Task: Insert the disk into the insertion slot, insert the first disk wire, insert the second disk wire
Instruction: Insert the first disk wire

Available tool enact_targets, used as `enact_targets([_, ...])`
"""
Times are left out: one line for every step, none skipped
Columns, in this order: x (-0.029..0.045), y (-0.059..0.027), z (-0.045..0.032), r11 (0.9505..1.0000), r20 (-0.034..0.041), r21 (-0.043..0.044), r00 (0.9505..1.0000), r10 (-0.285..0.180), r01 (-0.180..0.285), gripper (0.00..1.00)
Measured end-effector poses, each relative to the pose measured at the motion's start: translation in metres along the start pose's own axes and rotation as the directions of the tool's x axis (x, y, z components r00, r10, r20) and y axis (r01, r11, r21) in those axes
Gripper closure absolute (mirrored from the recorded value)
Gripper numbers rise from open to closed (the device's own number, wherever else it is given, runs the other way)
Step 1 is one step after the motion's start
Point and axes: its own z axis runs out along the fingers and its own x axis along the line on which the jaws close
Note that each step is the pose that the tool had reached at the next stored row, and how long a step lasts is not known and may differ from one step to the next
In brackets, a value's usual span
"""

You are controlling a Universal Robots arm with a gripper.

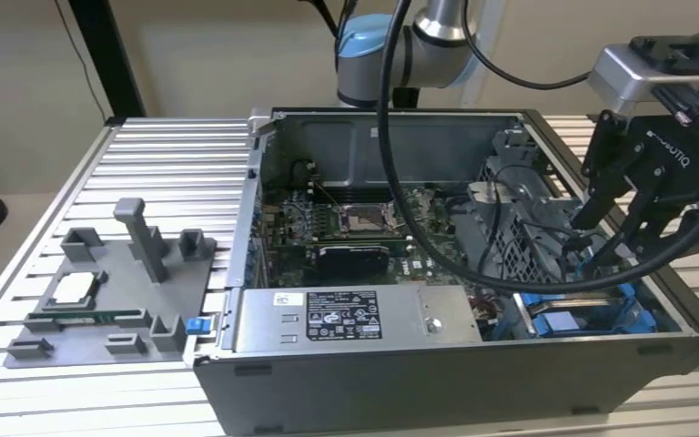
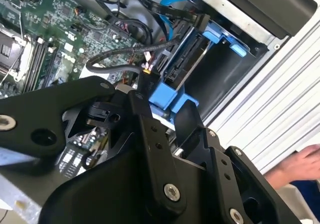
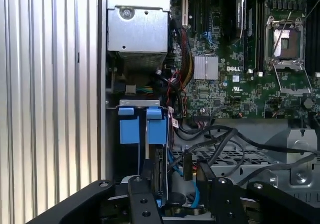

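The disk [image 3: 160, 166] stands on edge in the insertion slot [image 3: 140, 103], with its blue frame [image 3: 156, 126] showing beside a second blue tab [image 3: 130, 130]. In the exterior view the blue frame [image 1: 564, 324] lies in the case's near corner at the view's right. My gripper [image 1: 611, 228] hangs just above that bay, open, its black fingers [image 3: 141, 194] on either side of the disk's end. A black wire connector [image 3: 187, 165] hangs loose between the fingers, close to one of them. In the second wrist view the connector [image 2: 149, 79] sits just off the blue frame [image 2: 167, 98]; the gripper [image 2: 162, 107] is beside it.
The open computer case [image 1: 447, 382] rests on a ribbed aluminium table [image 1: 156, 155]. Inside are the motherboard [image 3: 250, 79], the grey power-supply box [image 1: 338, 319], a perforated cage [image 1: 513, 228] and tangled black cables. A blue cable [image 2: 172, 7] curves near the bay. A grey fixture [image 1: 106, 300] sits left. A person's hand [image 2: 300, 164] is nearby.
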Motion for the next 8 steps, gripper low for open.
enact_targets([0.0,0.0,0.0005,1.0,0.0099,-0.0002,1.0,0.0,0.0,0.0])
enact_targets([0.0001,0.0,0.0011,1.0,0.0192,-0.0004,0.9998,-0.001,0.001,0.0])
enact_targets([0.0001,-0.0001,0.0015,1.0,0.0256,-0.0006,0.9997,-0.001,0.001,0.0])
enact_targets([0.0002,-0.0001,0.0019,1.0,0.0304,-0.0007,0.9995,-0.001,0.001,0.0])
enact_targets([0.0003,-0.0001,0.0025,1.0,0.0341,-0.0008,0.9994,-0.001,0.001,0.0])
enact_targets([0.0004,-0.0001,0.0033,1.0,0.0372,-0.0009,0.9993,-0.002,0.002,0.0])
enact_targets([0.0007,-0.0002,0.004,1.0,0.0403,-0.001,0.9992,-0.002,0.002,0.0])
enact_targets([0.001,-0.0002,0.0047,1.0,0.043,-0.001,0.9991,-0.002,0.002,0.0])
